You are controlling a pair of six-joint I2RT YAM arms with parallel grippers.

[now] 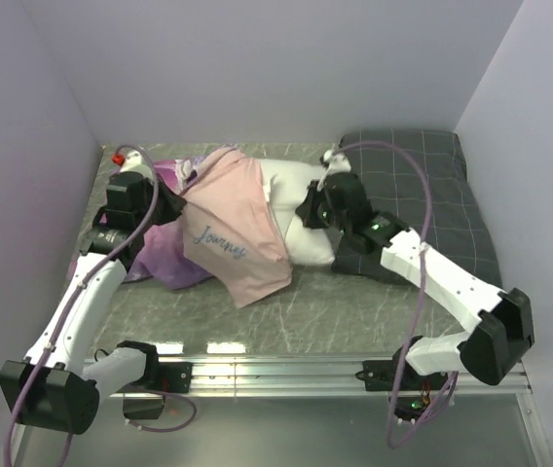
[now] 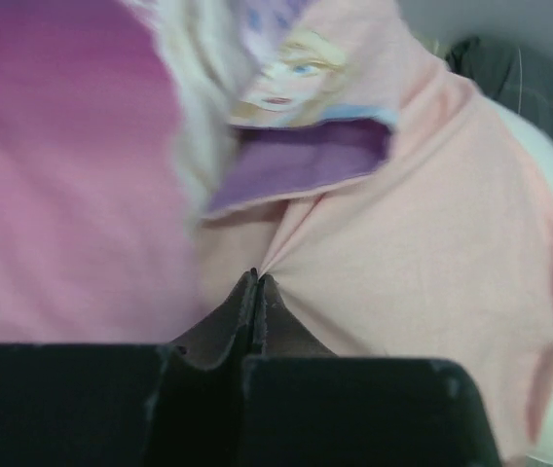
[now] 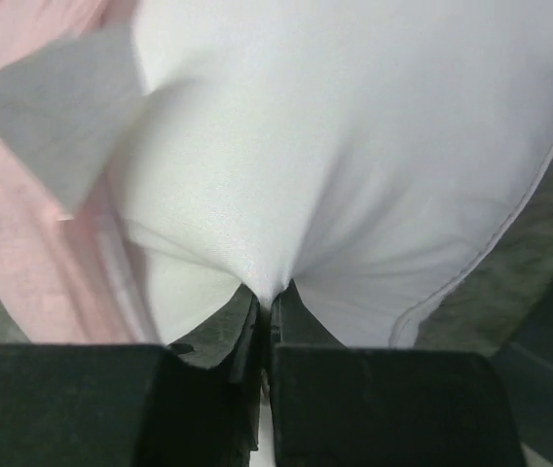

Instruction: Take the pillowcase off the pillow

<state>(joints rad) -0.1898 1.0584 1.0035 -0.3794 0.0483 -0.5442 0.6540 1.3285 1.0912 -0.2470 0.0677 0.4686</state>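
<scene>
The pillowcase (image 1: 233,229) lies partly turned inside out, salmon-pink outer side up with script, purple printed part at the left. The white pillow (image 1: 291,199) sticks out of it to the right. My left gripper (image 1: 177,206) is shut on a pinch of the pillowcase's pink fabric (image 2: 403,253); its closed jaws (image 2: 256,282) hold a fold, with the cartoon girl print above. My right gripper (image 1: 308,212) is shut on a pinch of the pillow's white fabric (image 3: 335,146), its tips (image 3: 267,297) closed on the fold. The pillowcase edge shows pink at the left of the right wrist view (image 3: 33,243).
A dark grey checked pillow (image 1: 432,195) lies at the back right, under and beside the right arm. The grey marbled table top (image 1: 335,311) is bare in front. Lilac walls close in on the left, back and right. A metal rail (image 1: 286,370) runs along the near edge.
</scene>
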